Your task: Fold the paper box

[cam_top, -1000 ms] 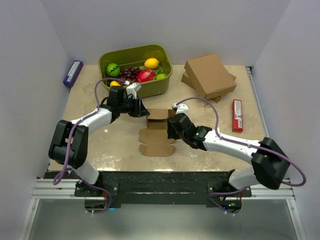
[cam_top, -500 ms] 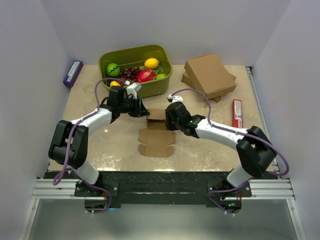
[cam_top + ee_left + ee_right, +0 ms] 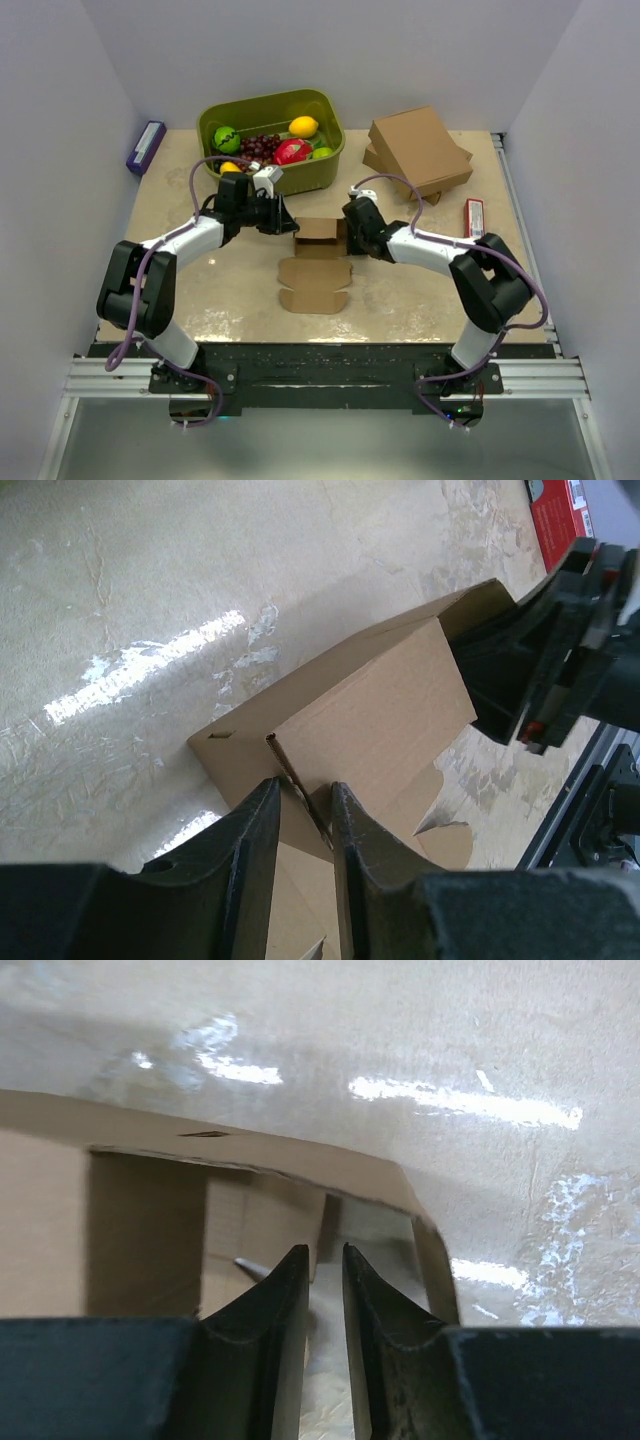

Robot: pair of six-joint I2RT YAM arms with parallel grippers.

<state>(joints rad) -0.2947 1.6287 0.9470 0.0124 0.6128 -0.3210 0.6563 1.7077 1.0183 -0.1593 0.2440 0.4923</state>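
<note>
Brown cardboard, the paper box (image 3: 313, 275) sits in the middle of the table (image 3: 220, 290), half formed. Its far part stands up as low walls, while its near flaps lie flat toward the arms. The left gripper (image 3: 287, 224) is at the box's left wall, drawn narrow and pinching the top edge of that upright wall. The right gripper (image 3: 347, 232) is at the box's right side, its jaws narrow with a thin slit between them, set at the right-hand wall. Whether they hold cardboard I cannot tell. A green tub (image 3: 310, 175) of fruit stands on the far side, just beyond the left gripper. Stacked cardboard boxes (image 3: 420, 150) lie at the far right, with a red packet (image 3: 474, 228) nearer on the right.
</note>
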